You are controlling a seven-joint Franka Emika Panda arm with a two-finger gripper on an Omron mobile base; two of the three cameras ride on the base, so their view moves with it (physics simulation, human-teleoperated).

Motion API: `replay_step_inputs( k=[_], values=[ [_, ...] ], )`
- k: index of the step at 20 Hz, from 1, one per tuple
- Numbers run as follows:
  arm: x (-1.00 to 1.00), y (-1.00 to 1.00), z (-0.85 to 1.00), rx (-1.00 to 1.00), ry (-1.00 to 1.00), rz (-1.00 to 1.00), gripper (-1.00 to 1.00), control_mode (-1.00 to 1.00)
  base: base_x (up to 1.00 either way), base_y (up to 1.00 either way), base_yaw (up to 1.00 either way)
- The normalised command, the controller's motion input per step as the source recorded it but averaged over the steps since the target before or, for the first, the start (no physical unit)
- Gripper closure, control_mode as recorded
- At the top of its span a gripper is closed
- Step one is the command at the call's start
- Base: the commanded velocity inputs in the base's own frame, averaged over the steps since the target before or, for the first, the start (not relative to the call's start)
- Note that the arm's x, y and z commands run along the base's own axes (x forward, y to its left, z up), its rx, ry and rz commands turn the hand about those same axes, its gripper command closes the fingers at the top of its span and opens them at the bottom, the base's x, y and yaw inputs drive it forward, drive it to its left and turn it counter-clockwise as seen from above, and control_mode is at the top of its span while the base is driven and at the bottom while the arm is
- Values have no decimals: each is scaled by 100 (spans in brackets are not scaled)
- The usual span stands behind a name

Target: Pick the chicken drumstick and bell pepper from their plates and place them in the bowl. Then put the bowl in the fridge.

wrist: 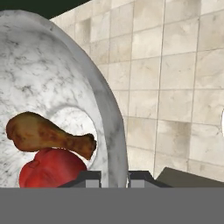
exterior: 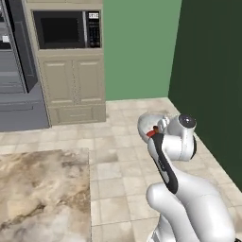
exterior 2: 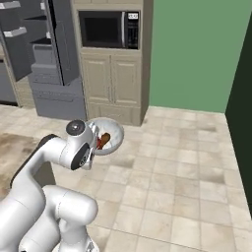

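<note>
My gripper (wrist: 113, 178) is shut on the rim of the whitish-grey speckled bowl (wrist: 48, 78), which hangs tilted in the air above the tiled floor. Inside it lie the brown chicken drumstick (wrist: 43, 133) and, against it, the glossy red bell pepper (wrist: 52, 168). From the base, the bowl (exterior: 147, 122) (exterior 2: 112, 132) shows just past the wrist, with the bell pepper (exterior: 151, 133) and chicken drumstick (exterior 2: 104, 140) peeking over its edge. The grey steel fridge (exterior: 14, 80) (exterior 2: 47, 64) stands at the far left with a door swung open. The plates are out of view.
A marble counter (exterior: 42, 194) (exterior 2: 9, 142) lies low on the left. Beige cabinets (exterior: 73, 80) (exterior 2: 113, 81) with a black microwave (exterior: 66, 29) (exterior 2: 108, 29) stand beside the fridge. A dark green wall (exterior: 212, 71) closes the right. Tiled floor (exterior 2: 187, 172) spreads ahead.
</note>
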Motion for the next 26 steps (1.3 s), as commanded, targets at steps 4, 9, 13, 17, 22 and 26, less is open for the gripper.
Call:
replay_step_inputs(
  k=[4,9,13,17,22,26],
  values=[
    [0,0,0,0,0,0,100,100,88,-18,19],
    [0,0,0,0,0,0,100,100,87,-17,21],
    [0,0,0,0,0,0,100,100,85,-12,28],
    [0,0,0,0,0,0,100,100,83,-8,33],
    [0,0,0,0,0,0,100,100,81,-7,38],
    [0,0,0,0,0,0,100,100,77,-6,44]
  ],
)
